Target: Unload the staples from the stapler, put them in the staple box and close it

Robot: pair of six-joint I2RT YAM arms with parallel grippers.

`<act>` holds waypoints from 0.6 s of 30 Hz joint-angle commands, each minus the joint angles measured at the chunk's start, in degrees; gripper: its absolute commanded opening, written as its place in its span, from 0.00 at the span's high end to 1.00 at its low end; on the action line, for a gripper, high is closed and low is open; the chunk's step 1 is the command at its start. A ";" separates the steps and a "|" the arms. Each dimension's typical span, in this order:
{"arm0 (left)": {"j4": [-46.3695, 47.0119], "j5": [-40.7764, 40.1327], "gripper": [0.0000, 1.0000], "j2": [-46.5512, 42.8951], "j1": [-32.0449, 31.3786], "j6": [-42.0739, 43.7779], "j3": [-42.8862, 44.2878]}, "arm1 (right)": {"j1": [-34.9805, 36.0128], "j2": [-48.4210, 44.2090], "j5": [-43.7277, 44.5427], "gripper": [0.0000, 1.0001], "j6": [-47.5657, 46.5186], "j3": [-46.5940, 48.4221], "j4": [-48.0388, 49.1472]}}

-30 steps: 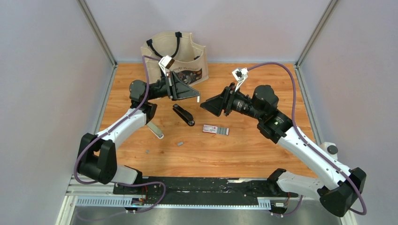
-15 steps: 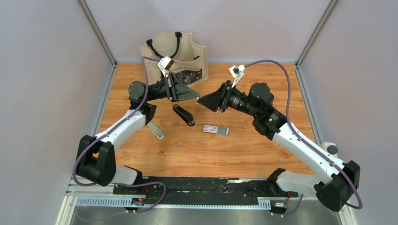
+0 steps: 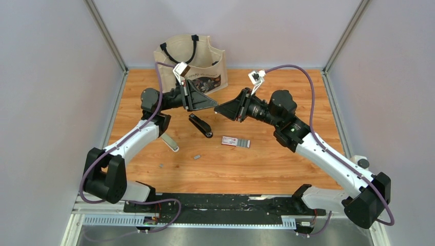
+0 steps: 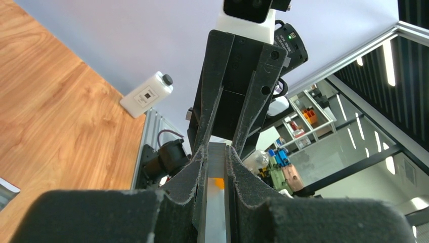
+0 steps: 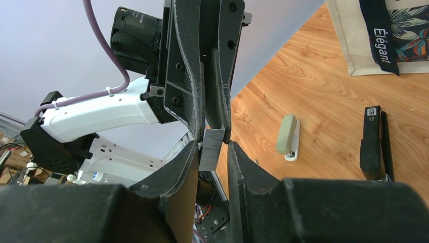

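The staple strip [image 5: 212,150], a short ribbed grey bar, is up in the air above the middle of the table [image 3: 267,169], clamped flat between the pads of the left gripper [image 4: 216,151], which is closed on it with one end poking out past the fingertips. The right gripper [image 5: 212,144] meets it head-on from the 3 o'clock side. Its jaws are narrow and bracket that free end, with a thin sliver of gap on either side in its own camera, so it is around the strip rather than squeezing it. In the overhead view the two claws meet tip to tip. The stapler [image 3: 170,142], with a grey top on a pale base, lies flat on the wood at about 8 o'clock from the held strip, well apart from both grippers and angled across the line of the left arm's forearm. A black stapler [image 3: 201,126] lies closer in, at 7 o'clock, just below the left claw. Two loose grey strips rest on the table: one [image 3: 196,157] at 7 o'clock from the held strip, beyond the black stapler, and the other [image 3: 161,165] at 7 o'clock from the grey stapler. A flat red-and-white box [image 3: 236,142] lies at 5 o'clock, under the right arm's wrist. A cream tote bag [image 3: 191,59] with black handles stands at 11 o'clock against the back wall.
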 commanded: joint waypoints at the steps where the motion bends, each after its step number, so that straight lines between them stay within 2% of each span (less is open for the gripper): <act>1: 0.43 0.73 0.86 -2.07 0.19 1.95 0.11 | 0.47 -0.18 0.14 0.73 0.23 1.35 2.29; 5: -0.46 0.29 0.87 -1.90 0.36 2.92 0.64 | 0.47 -1.32 0.58 0.76 0.14 0.38 1.59; 9: -0.45 0.47 0.84 -1.55 0.28 3.53 0.64 | 0.47 -2.29 1.02 0.84 -0.21 -0.33 0.71; 12: -4.48 0.29 0.64 -1.98 0.36 7.03 1.16 | 0.47 -3.34 1.46 0.86 -0.74 -1.03 -0.43; 13: -9.81 0.03 0.51 -2.33 0.45 10.79 1.86 | 0.38 -3.70 1.89 0.86 -1.00 -1.12 -0.87; 15: -15.63 -0.06 0.39 -2.43 0.63 14.24 3.18 | 0.47 -4.57 2.34 0.86 -2.05 -1.47 -3.24; 16: -16.79 -0.06 0.29 -1.99 0.89 16.08 3.54 | 0.38 -4.93 3.12 0.86 -2.58 -1.56 -4.12; 18: -18.98 -0.15 0.24 -1.29 1.50 17.32 4.85 | 0.29 -5.63 3.92 0.86 -3.90 -1.91 -6.41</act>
